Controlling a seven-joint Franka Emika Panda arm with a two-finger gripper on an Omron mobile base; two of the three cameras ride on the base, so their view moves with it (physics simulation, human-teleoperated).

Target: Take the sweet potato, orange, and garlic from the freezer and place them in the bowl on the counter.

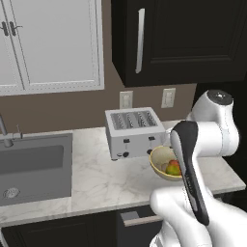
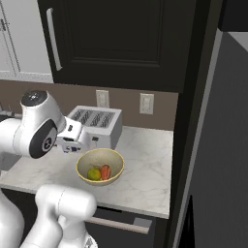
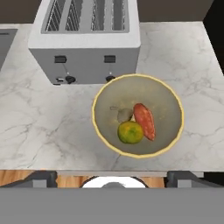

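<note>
The pale yellow bowl (image 3: 93,117) stands on the marbled counter (image 3: 43,127), just in front of the toaster. In it lie the reddish sweet potato (image 3: 144,120), the yellow-olive orange (image 3: 130,132) and a small grey garlic (image 3: 124,114), all close together. My gripper (image 3: 113,178) hangs above the bowl, open, with nothing between its fingers. From the right base view the bowl (image 2: 97,156) holds the orange (image 2: 94,173) and the sweet potato (image 2: 105,171), with the hand (image 2: 72,138) up to its left. The freezer's inside is out of view.
A silver four-slot toaster (image 1: 132,130) stands behind the bowl (image 1: 157,155). The steel sink (image 1: 34,164) lies at the counter's left. Dark wall cabinets (image 2: 121,38) hang overhead. A tall grey fridge panel (image 2: 223,145) bounds the counter on the right.
</note>
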